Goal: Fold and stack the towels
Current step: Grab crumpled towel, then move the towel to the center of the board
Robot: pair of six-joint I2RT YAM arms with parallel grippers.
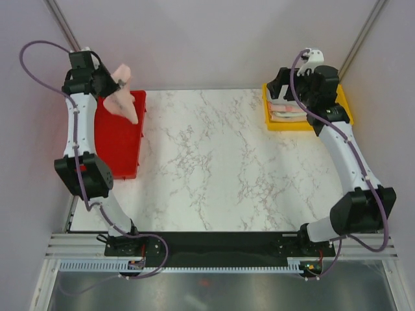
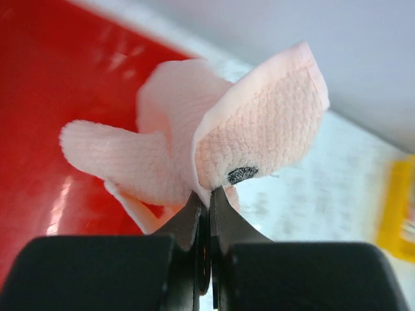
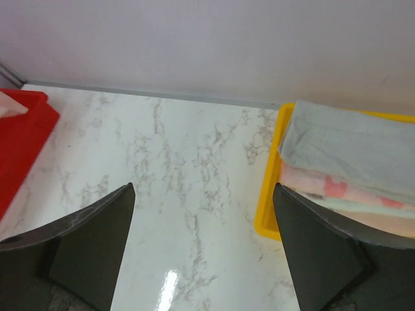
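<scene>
Right now a pale pink towel (image 1: 122, 97) (image 2: 259, 129) hangs in the air above the far end of the red tray (image 1: 120, 149) (image 2: 45, 97), at the far left of the scene. The left jaws are pressed together on it, pinching a bunched fold so that the cloth flares out in loose lobes around the tips. A small dark printed mark (image 2: 241, 173) sits on the cloth just above the pinch. The other towels lie folded in a stack (image 1: 285, 109) (image 3: 343, 175) inside the yellow tray (image 1: 305, 124) (image 3: 267, 194) at the far right corner: a grey-green one (image 3: 350, 139) on top, and one with pink patches (image 3: 327, 186) beneath it.

Both trays rest on a white marble-patterned tabletop (image 1: 214, 162) (image 3: 162, 162), the red one along its left edge and the yellow one well apart at the right. Plain pale walls (image 1: 207, 39) close in the space, with slanted metal posts (image 1: 65, 26) in the far corners and a black base plate (image 1: 214, 246) along the near edge.

The left arm (image 1: 78, 129) rises from its base, bends at the elbow over the near end of the red tray, and reaches to the far left corner. The right arm (image 1: 347, 149) bends out to the right and reaches over the yellow tray. The right jaws are spread wide and hold nothing, above the tabletop beside the stack.
</scene>
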